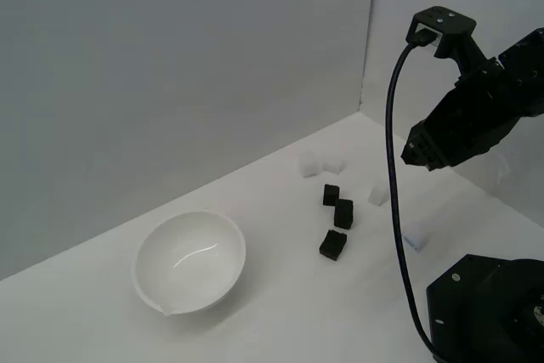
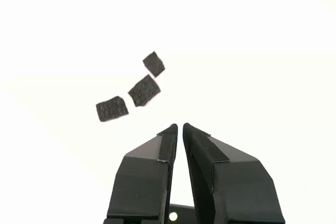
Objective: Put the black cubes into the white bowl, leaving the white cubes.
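Note:
Three black cubes lie close together on the white surface: one point(image 1: 331, 195) farthest back, one point(image 1: 343, 213) in the middle, one point(image 1: 332, 244) nearest. The wrist view shows them too point(image 2: 154, 64) point(image 2: 144, 91) point(image 2: 112, 109). The white bowl point(image 1: 190, 261) sits empty toward the exterior view's left. Faint white cubes point(image 1: 308, 165) point(image 1: 333, 167) point(image 1: 377, 196) rest near the black ones. My gripper point(image 1: 410, 155) hangs in the air to the exterior view's right of the cubes. Its fingers point(image 2: 180, 126) are shut with nothing between them.
Grey walls meet in a corner behind the cubes. The arm's black base point(image 1: 489, 312) stands at the exterior view's lower right, with a black cable point(image 1: 394, 210) hanging from the wrist camera. A small pale mark point(image 1: 412, 241) lies on the surface near the base.

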